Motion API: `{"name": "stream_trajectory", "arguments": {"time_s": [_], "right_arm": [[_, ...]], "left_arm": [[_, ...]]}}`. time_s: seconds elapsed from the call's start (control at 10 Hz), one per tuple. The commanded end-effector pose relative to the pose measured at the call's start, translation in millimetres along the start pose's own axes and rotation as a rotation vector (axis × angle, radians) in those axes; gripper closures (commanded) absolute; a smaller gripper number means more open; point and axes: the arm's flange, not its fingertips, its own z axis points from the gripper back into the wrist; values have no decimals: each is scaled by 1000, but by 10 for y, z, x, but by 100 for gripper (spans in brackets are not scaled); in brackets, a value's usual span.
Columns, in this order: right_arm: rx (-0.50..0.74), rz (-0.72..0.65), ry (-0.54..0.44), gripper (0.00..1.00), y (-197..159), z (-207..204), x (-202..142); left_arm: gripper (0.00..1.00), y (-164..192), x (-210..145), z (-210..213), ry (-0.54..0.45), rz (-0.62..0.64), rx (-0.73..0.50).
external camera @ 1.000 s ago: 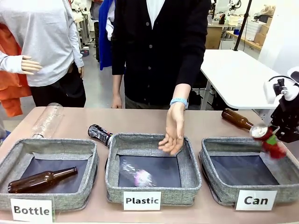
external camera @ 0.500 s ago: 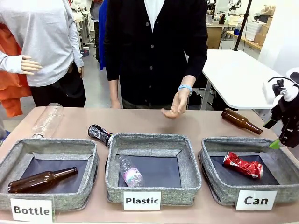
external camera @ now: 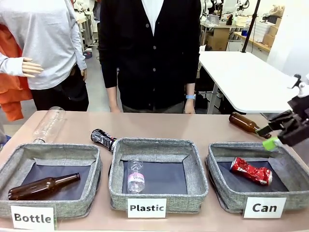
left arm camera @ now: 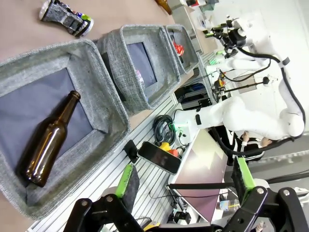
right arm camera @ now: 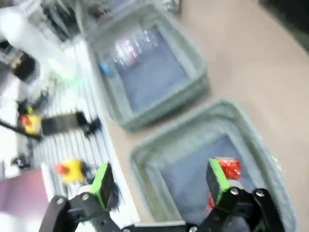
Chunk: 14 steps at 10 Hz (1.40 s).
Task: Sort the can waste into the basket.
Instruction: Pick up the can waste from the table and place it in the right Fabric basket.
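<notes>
Right fingers risen, tilted over basket, released | left fingers released | red can inside

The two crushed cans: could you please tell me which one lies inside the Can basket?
The red can, on the floor of the Can basket; the black can lies on the table, outside every bin.

Grey basket, red can, black can with blue-white marks, brown bottle
</notes>
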Motion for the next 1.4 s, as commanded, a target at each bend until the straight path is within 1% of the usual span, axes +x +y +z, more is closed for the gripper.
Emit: {"name": "stream_trajectory", "arguments": {"time_s": [0.0, 0.1, 0.2, 0.5, 0.6, 0.7, 1.3], "right_arm": [[-62, -370, -390, 0, -46, 33, 208], [-24, -446, -419, 0, -77, 18, 232], [9, -491, -435, 0, -123, 20, 249], [35, -566, -461, 0, -303, 36, 255], [-9, -567, -446, 0, -340, 19, 248], [46, -542, -446, 0, -261, 66, 171], [46, -542, -446, 0, -261, 66, 171]], "left_arm": [[0, -9, -23, 10, 4, 11, 2], [0, -9, -23, 10, 4, 11, 2], [0, -9, -23, 10, 4, 11, 2], [0, -9, -23, 10, 4, 11, 2], [0, -9, -23, 10, 4, 11, 2], [0, -9, -23, 10, 4, 11, 2], [0, -9, -23, 10, 4, 11, 2]]}}
